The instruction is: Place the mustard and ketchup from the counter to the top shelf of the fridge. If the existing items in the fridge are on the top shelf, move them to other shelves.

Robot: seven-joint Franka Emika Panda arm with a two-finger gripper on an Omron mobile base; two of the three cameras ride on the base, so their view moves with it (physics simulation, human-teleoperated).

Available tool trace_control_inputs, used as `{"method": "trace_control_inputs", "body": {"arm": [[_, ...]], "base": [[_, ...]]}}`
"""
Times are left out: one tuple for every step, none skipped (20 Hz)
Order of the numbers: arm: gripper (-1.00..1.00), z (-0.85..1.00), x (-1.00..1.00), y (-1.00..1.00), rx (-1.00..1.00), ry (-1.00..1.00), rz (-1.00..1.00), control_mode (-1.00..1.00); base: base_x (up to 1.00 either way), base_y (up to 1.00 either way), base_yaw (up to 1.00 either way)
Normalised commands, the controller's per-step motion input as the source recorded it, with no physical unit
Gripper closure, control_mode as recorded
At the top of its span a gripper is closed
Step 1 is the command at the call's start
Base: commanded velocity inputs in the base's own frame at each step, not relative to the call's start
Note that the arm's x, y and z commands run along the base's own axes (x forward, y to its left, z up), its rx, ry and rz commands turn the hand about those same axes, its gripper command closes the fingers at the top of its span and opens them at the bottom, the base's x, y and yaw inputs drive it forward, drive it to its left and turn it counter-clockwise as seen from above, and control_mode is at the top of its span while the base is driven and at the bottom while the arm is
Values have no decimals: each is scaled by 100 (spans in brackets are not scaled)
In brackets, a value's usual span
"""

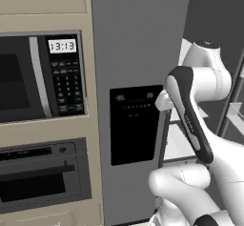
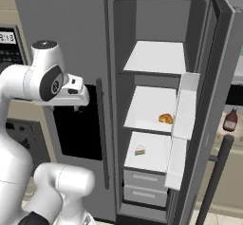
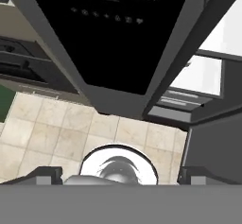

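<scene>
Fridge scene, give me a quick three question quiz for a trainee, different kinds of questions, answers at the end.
1. True or false: the top shelf is bare.
2. The bun lies on which shelf? A top, B middle, C lowest.
3. Fill in: the end effector is ___.

Key: 1 true. 2 B. 3 open; nothing sits between its fingertips. The slice lies on the lowest shelf, and the ketchup stands outside the fridge.

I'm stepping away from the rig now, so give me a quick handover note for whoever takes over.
Gripper: open, empty, pointing down beside the fridge's closed dispenser door.
Right fridge door is open. Top shelf is bare.
Bun-like item sits on the second shelf, pale wedge slice on the third.
Ketchup stands on the counter right of the fridge.
Done: top shelf holds no existing items.
Left: fetch ketchup and mustard, place both on the top shelf.
</scene>
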Motion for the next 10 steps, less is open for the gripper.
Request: {"method": "trace_control_inputs", "body": {"arm": [[-100, 0, 0, 0, 0, 0, 0, 100], [-100, 0, 0, 0, 0, 0, 0, 100], [-100, 0, 0, 0, 0, 0, 0, 100], [-100, 0, 0, 0, 0, 0, 0, 100], [-100, 0, 0, 0, 0, 0, 0, 100], [-100, 0, 0, 0, 0, 0, 0, 100], [-100, 0, 0, 0, 0, 0, 0, 100], [-100, 0, 0, 0, 0, 0, 0, 100], [-100, 0, 0, 0, 0, 0, 0, 100], [-100, 0, 0, 0, 0, 0, 0, 100]], "base": [[-69, 0, 9], [-67, 0, 9], [-66, 0, 9], [-65, 0, 10], [-66, 0, 10], [-67, 0, 10], [-68, 0, 10], [-68, 0, 9], [-68, 0, 9], [-68, 0, 8]]}}
